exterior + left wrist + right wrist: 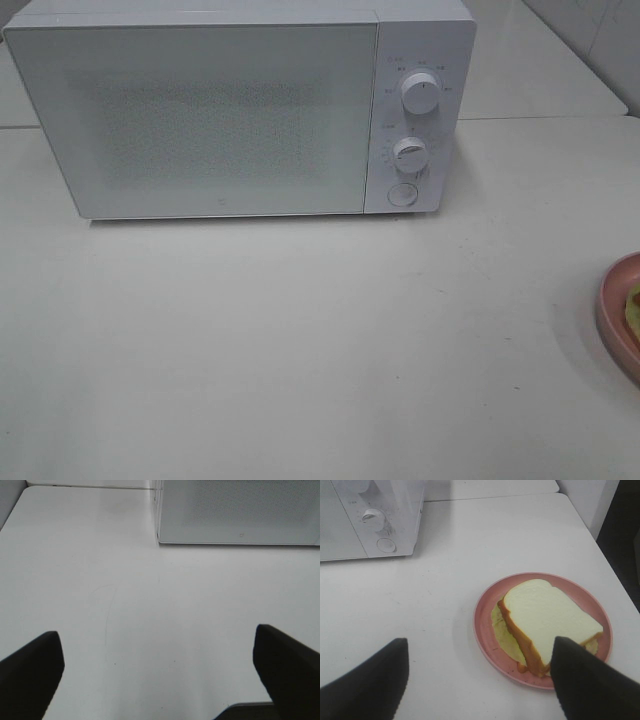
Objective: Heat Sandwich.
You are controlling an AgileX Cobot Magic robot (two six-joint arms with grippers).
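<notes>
The sandwich (547, 622), soft white bread with a brown crust and pale filling at its edge, lay on a round pink plate (487, 605) at the tabletop's (300, 350) right side. The high view cut the plate off at its edge. The boxy white microwave (200, 110) stood shut, its door speckled. Both grippers, left (157, 672) and right (477, 680), were spread wide and held nothing, the left over bare, smooth tabletop, the right over the plate.

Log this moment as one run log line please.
microwave: door shut | sandwich: on pink plate, table's right | left gripper: open, empty | right gripper: open, above plate
</notes>
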